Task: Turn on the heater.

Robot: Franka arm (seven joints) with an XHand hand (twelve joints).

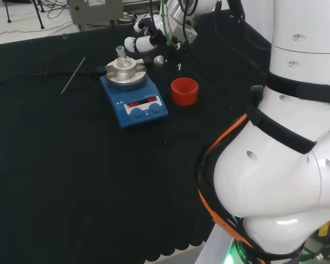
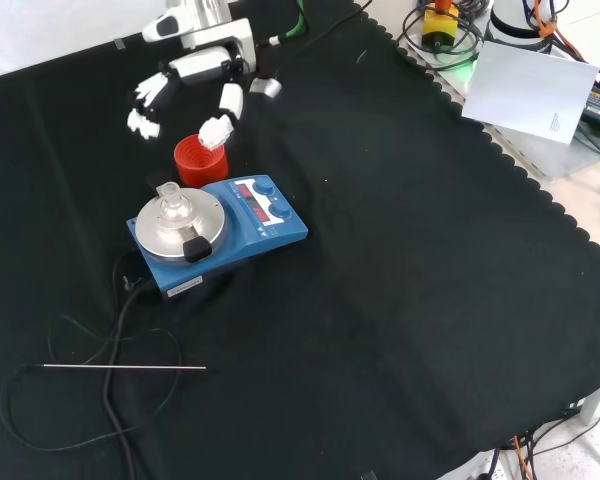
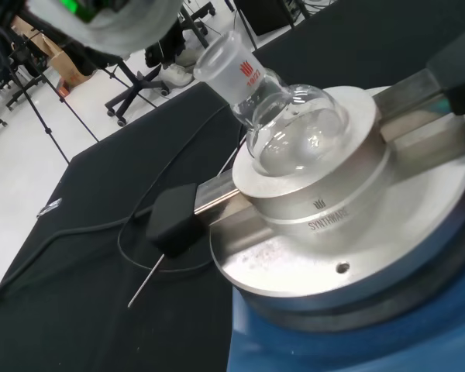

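Note:
The heater (image 1: 135, 99) is a blue hotplate with a round silver top, two blue knobs (image 1: 146, 111) and red lit displays on its front panel. A small clear round flask (image 1: 122, 58) sits in a metal holder on the plate (image 3: 349, 256), and the flask (image 3: 294, 128) looks empty from the wrist view. The hand (image 1: 146, 41) hovers beyond the heater, toward the arm, with fingers spread, relaxed and holding nothing. From the front, the hand (image 2: 195, 75) hangs just past the heater (image 2: 220, 235), with one fingertip (image 2: 217, 130) over a red ring.
A red ribbed ring stand (image 1: 185, 91) stands beside the heater on the arm's side. A thin metal rod (image 2: 125, 368) lies on the cloth on the other side, among loops of the heater's black cable (image 2: 120, 320). A white sheet (image 2: 530, 90) lies off the cloth's edge.

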